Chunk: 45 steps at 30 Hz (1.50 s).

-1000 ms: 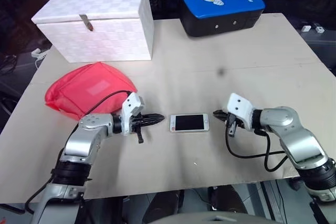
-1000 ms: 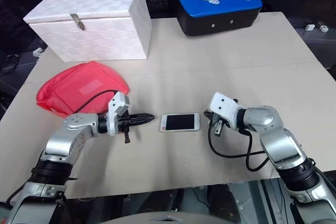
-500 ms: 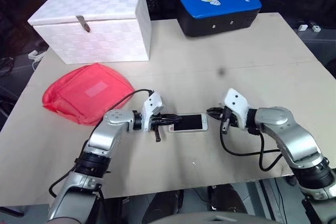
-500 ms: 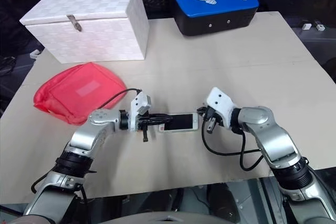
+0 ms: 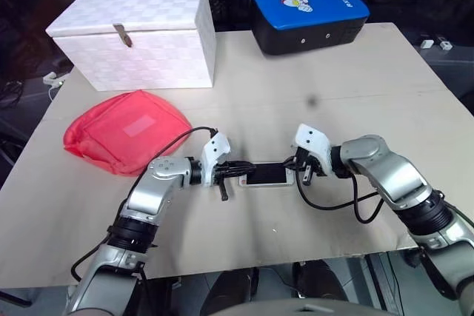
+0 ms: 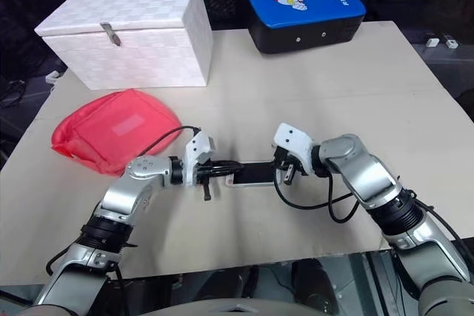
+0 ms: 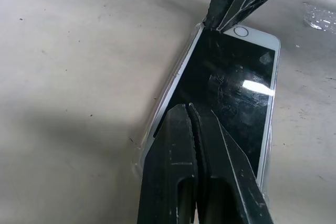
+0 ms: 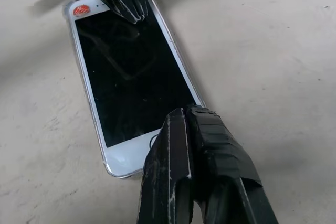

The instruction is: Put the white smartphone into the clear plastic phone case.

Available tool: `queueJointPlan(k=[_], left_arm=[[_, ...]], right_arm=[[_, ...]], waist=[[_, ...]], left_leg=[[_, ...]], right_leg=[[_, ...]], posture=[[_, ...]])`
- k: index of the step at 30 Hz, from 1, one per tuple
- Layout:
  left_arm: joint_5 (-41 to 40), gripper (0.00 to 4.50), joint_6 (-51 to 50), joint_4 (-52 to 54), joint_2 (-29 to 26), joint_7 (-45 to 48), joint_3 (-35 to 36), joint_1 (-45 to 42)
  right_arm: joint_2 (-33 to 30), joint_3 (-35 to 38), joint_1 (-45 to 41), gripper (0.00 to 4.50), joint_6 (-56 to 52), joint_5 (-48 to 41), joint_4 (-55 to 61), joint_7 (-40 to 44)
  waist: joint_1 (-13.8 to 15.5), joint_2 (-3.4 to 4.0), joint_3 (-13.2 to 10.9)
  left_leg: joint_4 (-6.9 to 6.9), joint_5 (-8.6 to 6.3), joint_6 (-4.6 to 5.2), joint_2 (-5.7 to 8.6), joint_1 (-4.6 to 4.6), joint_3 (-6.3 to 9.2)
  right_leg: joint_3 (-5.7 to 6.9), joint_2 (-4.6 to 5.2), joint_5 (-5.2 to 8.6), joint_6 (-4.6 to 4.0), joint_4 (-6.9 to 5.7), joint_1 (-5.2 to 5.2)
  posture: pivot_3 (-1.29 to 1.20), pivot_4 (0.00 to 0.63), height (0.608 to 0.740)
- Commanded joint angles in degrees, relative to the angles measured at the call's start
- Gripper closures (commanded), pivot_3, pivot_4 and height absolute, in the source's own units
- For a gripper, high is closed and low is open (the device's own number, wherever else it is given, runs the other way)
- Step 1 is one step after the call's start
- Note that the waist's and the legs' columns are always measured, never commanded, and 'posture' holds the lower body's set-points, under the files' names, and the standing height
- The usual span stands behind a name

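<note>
On the far left, the red fabric pouch (image 5: pixel 126 138) is lying well behind the left gripper (image 5: pixel 238 172), and the white woven box (image 5: pixel 137 33) is standing beyond it. The left gripper is reaching in with its jaws pressed together, holding nothing, tips resting over one end of the white smartphone (image 5: pixel 268 175). The phone is lying flat, screen up, right between the two sets of jaws. The right gripper (image 5: pixel 293 165) is meeting the phone's other end, its jaws also squeezed together and empty.

The head views are giving only the white bezel and dark screen. The left wrist view is picking up more: a thin transparent rim, the clear plastic phone case (image 7: pixel 157 109), is running along the phone's long edge, with the phone sitting inside it. The right wrist view is adding a red sticker (image 8: pixel 81 10) near the end by the left jaws.

The pale beige surface (image 5: pixel 370 94) is carrying a small dark smudge (image 5: pixel 313 100) beyond the right jaws, and a blue-topped black case (image 5: pixel 309 7) at the far edge. The room behind is staying dark.
</note>
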<state>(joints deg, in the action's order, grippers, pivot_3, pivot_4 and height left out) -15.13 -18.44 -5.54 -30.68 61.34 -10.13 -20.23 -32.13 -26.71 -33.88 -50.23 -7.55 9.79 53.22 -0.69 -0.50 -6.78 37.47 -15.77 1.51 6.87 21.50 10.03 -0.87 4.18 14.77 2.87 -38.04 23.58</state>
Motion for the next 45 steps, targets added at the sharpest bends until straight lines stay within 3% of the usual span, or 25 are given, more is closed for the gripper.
queueJointPlan(k=[1,8,14,18,26,37,45], left_arm=[[1.21,4.45,-0.83,0.5,-0.19,-0.39,-1.29,1.56],[1.5,4.45,-0.91,1.03,0.0,-0.88,-1.59,2.05],[1.51,4.45,-0.84,1.1,0.01,-1.12,-1.53,2.15],[1.48,4.45,-0.85,1.21,-0.04,-0.97,-1.57,2.29],[1.54,4.45,-0.72,1.17,0.22,-1.03,-1.72,2.18],[1.68,4.45,-0.92,1.39,0.57,-1.48,-1.84,1.95],[1.65,4.45,-1.17,1.78,1.03,-2.07,-1.94,2.06]], right_arm=[[-1.34,-6.66,2.17,4.5,-1.18,2.03,-6.63,2.56],[0.85,-8.08,2.23,4.5,4.39,5.37,-12.88,1.47],[2.27,4.47,3.87,4.5,14.07,-0.78,-6.08,2.27],[-1.68,7.99,5.28,4.5,9.44,-6.24,2.36,6.44],[-5.72,0.75,4.67,4.5,9.34,-1.83,2.85,7.93],[-5.19,-10.69,0.19,4.5,10.07,5.03,-2.82,11.9],[-3.13,-13.52,-0.49,4.5,11.71,8.96,-9.42,11.97]], waist=[[-0.02,0.01,0.27],[0.04,0.03,0.68],[0.05,0.19,0.7],[0.11,0.41,0.36],[0.08,0.41,0.17],[0.13,0.34,0.19],[0.17,0.21,0.34]], left_leg=[[0.0,0.0,0.0,0.0,-0.04,-0.03],[-0.25,-0.22,0.34,-0.02,-1.02,-0.03],[-0.24,-0.22,0.33,-0.02,-1.06,-0.03],[-0.21,-0.09,0.12,-0.01,-0.76,-0.02],[-0.22,-0.09,0.11,-0.02,-0.64,-0.02],[-0.23,-0.09,0.11,-0.02,-0.69,-0.03],[-0.23,-0.1,0.12,-0.02,-0.88,-0.03]], right_leg=[[-0.04,0.0,0.0,0.0,0.0,-0.02],[-0.04,-0.01,0.04,0.02,0.18,-0.91],[-0.06,-0.02,0.03,0.03,0.12,-0.93],[-0.04,-0.01,0.03,0.03,0.13,-0.73],[-0.04,-0.01,0.03,0.03,0.17,-0.62],[-0.04,-0.01,0.04,0.03,0.18,-0.64],[-0.04,-0.01,0.04,0.04,0.18,-0.8]], posture=[[0.0,0.15,0.74],[0.0,0.15,0.74],[0.0,0.15,0.74],[0.0,0.15,0.74],[0.0,0.15,0.74],[0.0,0.15,0.74],[0.0,0.15,0.74]])
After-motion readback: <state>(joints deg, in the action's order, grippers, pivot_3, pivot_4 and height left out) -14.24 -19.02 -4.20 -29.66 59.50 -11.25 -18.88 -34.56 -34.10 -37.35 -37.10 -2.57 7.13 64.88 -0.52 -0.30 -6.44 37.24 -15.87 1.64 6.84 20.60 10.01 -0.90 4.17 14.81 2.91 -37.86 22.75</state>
